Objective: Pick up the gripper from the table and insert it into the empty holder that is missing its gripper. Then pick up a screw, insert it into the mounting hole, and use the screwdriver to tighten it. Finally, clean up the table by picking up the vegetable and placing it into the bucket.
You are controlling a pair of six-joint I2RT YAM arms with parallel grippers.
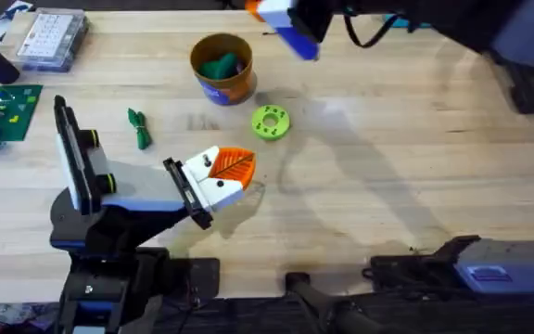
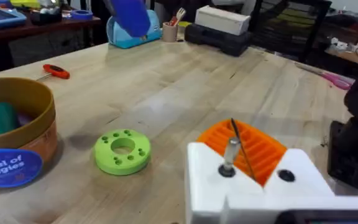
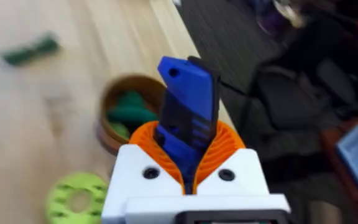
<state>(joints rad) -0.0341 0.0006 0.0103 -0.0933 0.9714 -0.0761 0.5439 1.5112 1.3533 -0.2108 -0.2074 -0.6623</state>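
My right gripper hangs high over the table's far edge, shut on the blue screwdriver, which sticks out past its orange pads. The screwdriver shows blurred just right of the bucket, a yellow-orange tub with green pieces inside. My left gripper hangs still well above the table near its middle with its orange pads pressed together. A small metal screw stands in a hole of its white body. The dark-green vegetable lies on the wood left of the bucket.
A lime-green disc with holes lies between the bucket and my left gripper. A clear parts box and a green board sit at the far left. A red-handled tool lies beyond the bucket.
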